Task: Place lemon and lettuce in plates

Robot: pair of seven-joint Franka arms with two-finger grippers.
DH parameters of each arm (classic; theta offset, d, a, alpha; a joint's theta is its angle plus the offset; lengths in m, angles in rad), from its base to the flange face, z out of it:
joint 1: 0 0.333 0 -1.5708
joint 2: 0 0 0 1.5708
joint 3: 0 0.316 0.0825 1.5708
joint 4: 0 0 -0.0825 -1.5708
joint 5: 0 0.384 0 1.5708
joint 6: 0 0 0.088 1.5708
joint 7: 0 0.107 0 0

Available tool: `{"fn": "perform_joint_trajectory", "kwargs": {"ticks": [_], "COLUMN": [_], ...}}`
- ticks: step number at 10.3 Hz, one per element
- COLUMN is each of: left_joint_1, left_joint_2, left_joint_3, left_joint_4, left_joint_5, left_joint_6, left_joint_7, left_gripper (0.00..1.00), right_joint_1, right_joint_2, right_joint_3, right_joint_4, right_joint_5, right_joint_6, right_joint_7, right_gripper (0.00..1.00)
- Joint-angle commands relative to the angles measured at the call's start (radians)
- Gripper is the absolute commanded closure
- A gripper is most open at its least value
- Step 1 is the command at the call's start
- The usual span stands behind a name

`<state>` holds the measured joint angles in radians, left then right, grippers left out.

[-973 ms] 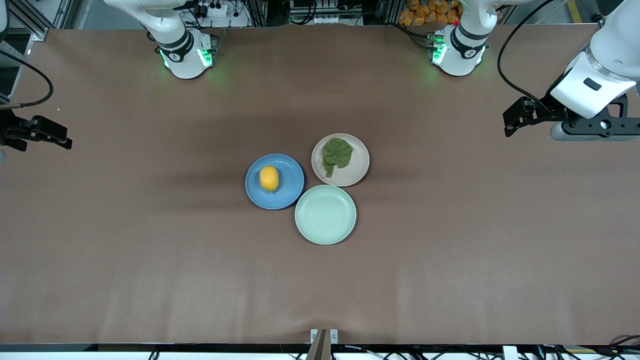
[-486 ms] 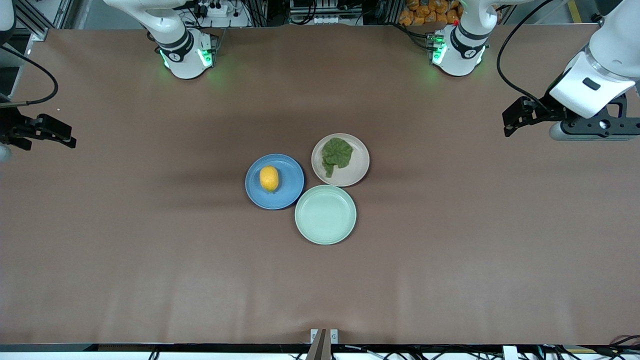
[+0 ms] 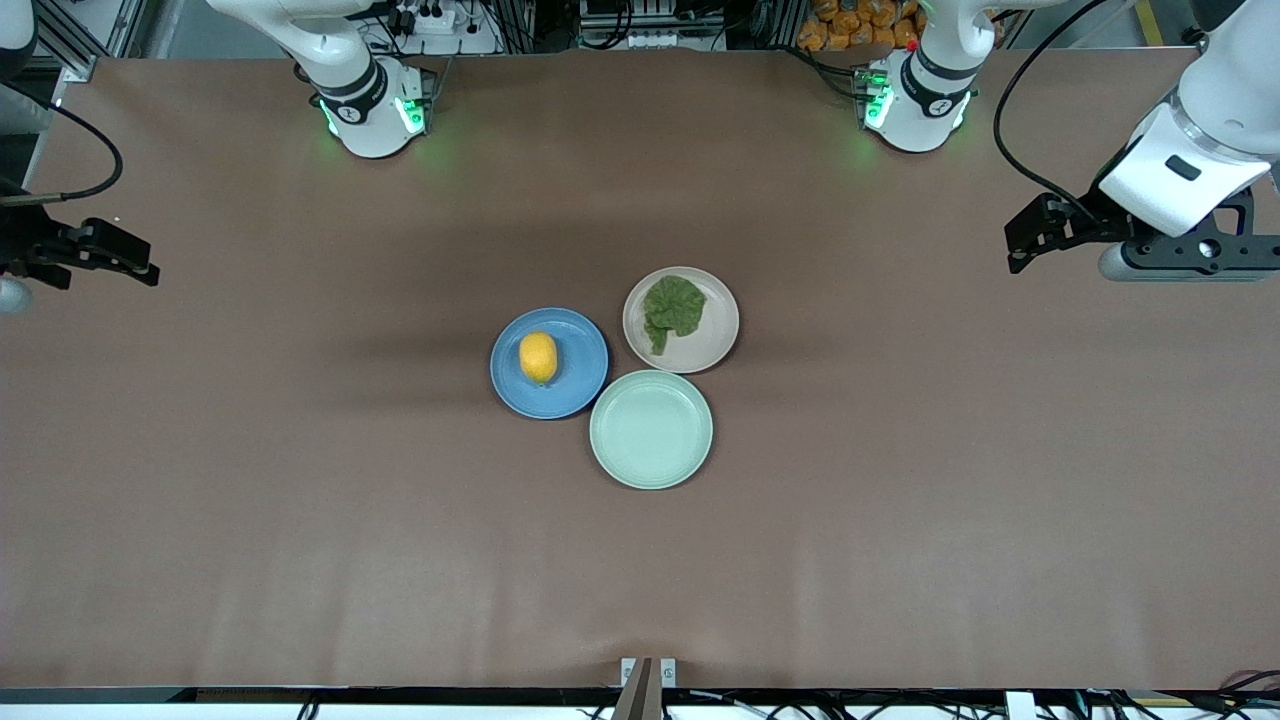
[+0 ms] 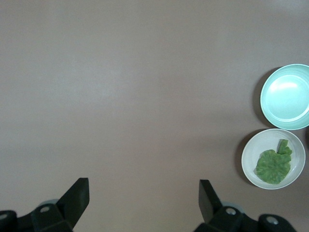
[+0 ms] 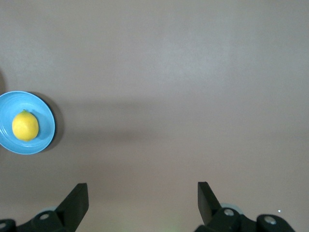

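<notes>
The yellow lemon lies in the blue plate; it also shows in the right wrist view. The green lettuce leaf lies in the beige-pink plate; it also shows in the left wrist view. My left gripper is open and empty, high over bare table at the left arm's end. My right gripper is open and empty, high over bare table at the right arm's end. Both are well away from the plates.
An empty mint-green plate sits against the other two, nearer to the front camera. The three plates cluster mid-table on the brown tabletop. The arm bases stand along the table edge farthest from the front camera.
My right gripper has drifted slightly toward the table's middle and the bases' edge. My left gripper has barely shifted. The lemon, lettuce and plates have not moved.
</notes>
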<state>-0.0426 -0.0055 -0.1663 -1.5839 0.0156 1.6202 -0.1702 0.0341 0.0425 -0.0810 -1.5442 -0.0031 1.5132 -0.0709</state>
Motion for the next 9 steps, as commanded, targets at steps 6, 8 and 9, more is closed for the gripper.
{"fn": "perform_joint_trajectory", "kwargs": {"ticks": [6, 8, 9], "left_joint_1": [0.004, 0.001, 0.001], "left_joint_2": [0.010, 0.010, 0.010], "left_joint_3": [-0.004, -0.004, -0.004], "left_joint_4": [0.021, 0.021, 0.021], "left_joint_5": [0.020, 0.020, 0.021], "left_joint_6": [-0.008, -0.008, -0.008], "left_joint_7": [0.006, 0.006, 0.006], "left_gripper": [0.00, 0.00, 0.00], "right_joint_1": [0.013, 0.013, 0.009], "right_joint_2": [-0.004, -0.004, 0.000], "right_joint_3": [-0.013, -0.013, -0.011], "right_joint_4": [0.010, 0.012, 0.031], "right_joint_5": [0.005, 0.005, 0.011], "right_joint_6": [0.018, 0.018, 0.016], "right_joint_7": [0.023, 0.025, 0.026], "right_gripper": [0.00, 0.00, 0.00]}}
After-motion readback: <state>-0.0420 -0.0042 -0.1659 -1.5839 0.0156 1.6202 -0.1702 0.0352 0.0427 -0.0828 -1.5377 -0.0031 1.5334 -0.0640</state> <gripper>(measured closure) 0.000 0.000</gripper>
